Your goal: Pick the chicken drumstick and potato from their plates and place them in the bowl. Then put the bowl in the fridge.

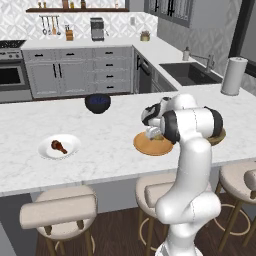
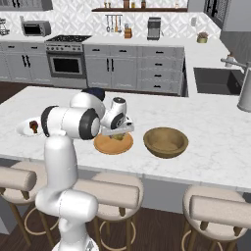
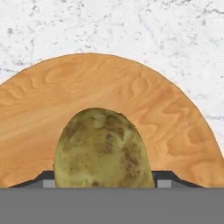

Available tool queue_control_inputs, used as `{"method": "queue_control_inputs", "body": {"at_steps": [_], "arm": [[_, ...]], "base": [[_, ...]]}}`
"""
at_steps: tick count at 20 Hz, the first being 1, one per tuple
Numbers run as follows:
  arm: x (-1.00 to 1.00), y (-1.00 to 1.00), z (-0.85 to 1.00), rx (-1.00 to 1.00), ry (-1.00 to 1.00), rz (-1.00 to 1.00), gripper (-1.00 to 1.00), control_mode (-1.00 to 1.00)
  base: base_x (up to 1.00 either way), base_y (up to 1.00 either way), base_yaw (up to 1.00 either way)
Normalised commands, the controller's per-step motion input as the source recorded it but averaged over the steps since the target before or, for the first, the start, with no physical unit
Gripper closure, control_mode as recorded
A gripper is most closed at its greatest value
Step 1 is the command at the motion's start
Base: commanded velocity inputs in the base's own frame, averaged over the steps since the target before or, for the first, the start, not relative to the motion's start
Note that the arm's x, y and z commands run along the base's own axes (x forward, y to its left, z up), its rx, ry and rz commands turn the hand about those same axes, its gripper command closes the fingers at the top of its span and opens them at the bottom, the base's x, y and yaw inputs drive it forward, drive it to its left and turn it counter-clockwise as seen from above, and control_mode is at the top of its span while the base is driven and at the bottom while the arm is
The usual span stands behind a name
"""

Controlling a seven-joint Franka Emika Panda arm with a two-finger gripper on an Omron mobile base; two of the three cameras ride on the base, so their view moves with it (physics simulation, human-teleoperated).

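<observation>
Marble counter (image 1: 115, 145), unlabelled potato (image 3: 104, 148)

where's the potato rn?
The potato lies on the wooden plate, between the gripper's fingertips in the hand view; in the right base view that plate sits just left of the wooden bowl.

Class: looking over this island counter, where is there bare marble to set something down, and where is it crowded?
Free: marble between the white plate and wooden plate; also right of the wooden bowl. Crowded: around the wooden plate, where the gripper hangs over the potato.
</observation>
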Motion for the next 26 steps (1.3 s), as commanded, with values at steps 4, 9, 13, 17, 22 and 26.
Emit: {"method": "queue_control_inputs", "body": {"at_steps": [4, 9, 13, 17, 22, 26], "arm": [[-0.88, -0.20, 1.00, 0.00, -0.10, -0.09, 1.00, -1.00], [-0.62, -0.47, 0.82, 0.02, 0.00, -0.14, 1.00, -1.00], [-0.05, -0.47, 0.57, -0.01, 0.00, -0.23, 1.00, -1.00], [-0.07, -0.63, 0.24, -0.07, 0.02, -0.26, 1.00, -1.00], [-0.06, -0.94, 0.00, -0.05, 0.04, -0.27, 1.00, -1.00], [0.00, -0.85, 0.04, -0.03, 0.05, -0.22, 1.00, -1.00]], "base": [[0.00, 0.00, 0.00], [0.00, 0.00, 0.00], [0.00, 0.00, 0.00], [0.00, 0.00, 0.00], [0.00, 0.00, 0.00], [0.00, 0.00, 0.00]]}}
